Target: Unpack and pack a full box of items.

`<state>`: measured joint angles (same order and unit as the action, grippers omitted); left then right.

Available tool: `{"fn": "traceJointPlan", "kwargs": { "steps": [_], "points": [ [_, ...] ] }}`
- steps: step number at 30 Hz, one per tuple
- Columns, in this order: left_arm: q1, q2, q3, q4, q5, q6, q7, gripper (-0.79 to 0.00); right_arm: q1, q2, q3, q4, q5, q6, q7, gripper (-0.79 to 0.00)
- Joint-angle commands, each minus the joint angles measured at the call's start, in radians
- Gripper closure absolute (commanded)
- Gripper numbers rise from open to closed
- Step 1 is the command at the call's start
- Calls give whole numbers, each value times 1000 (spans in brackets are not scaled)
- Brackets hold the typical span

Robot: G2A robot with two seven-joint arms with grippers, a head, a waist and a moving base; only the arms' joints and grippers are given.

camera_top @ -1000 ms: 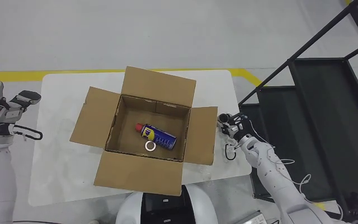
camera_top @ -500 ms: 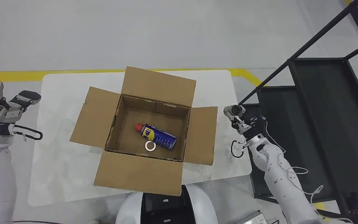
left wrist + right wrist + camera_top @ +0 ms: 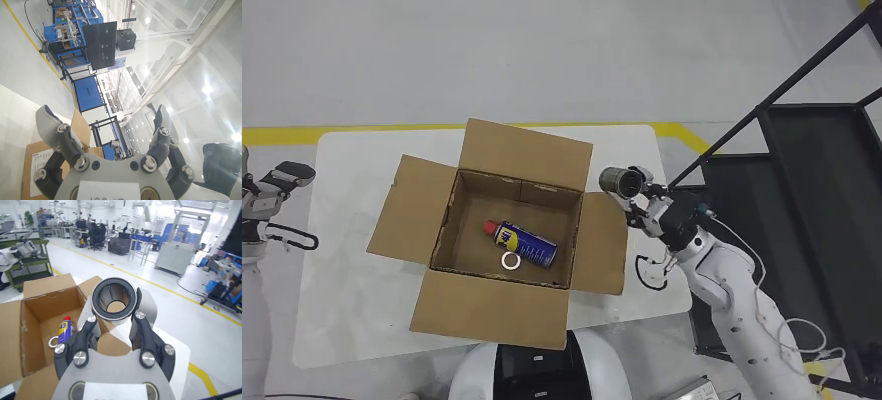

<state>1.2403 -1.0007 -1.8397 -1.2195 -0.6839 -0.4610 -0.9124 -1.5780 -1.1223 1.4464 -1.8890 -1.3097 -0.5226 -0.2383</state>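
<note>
Right gripper point(image 3: 115, 303): gripped a metal cylinder point(image 3: 620, 181) beside the box point(image 3: 492, 310).
Left gripper point(image 3: 103, 113): fingers spread, held nothing.
Box: held a spray can point(image 3: 522, 242) and a ring point(image 3: 511, 261).

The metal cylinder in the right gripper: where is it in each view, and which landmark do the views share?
Top view: metal cylinder in the right gripper, by the cardboard box's right flap.
Left wrist view: metal cylinder far off, beyond the cardboard box.
Right wrist view: metal cylinder close up, before the cardboard box.
Shared landmark: the open cardboard box.

Pale floor point(image 3: 542, 60) with a yellow line point(image 3: 392, 127); dark steps point(image 3: 812, 150) nearby.
</note>
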Motion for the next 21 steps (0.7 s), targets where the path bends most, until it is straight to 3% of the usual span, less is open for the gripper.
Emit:
{"fn": "traceJointPlan", "kwargs": {
  "steps": [1, 9, 21],
  "points": [
    [0, 0, 0, 0, 0, 0, 0, -785, 44, -5, -68, -4, -3, -9, 73, 0],
    [0, 0, 0, 0, 0, 0, 0, -785, 237, -44, -306, 71, 76, 27, 284, 0],
    [0, 0, 0, 0, 0, 0, 0, -785, 244, -45, -310, 76, 80, 32, 289, 0]
  ]
}}
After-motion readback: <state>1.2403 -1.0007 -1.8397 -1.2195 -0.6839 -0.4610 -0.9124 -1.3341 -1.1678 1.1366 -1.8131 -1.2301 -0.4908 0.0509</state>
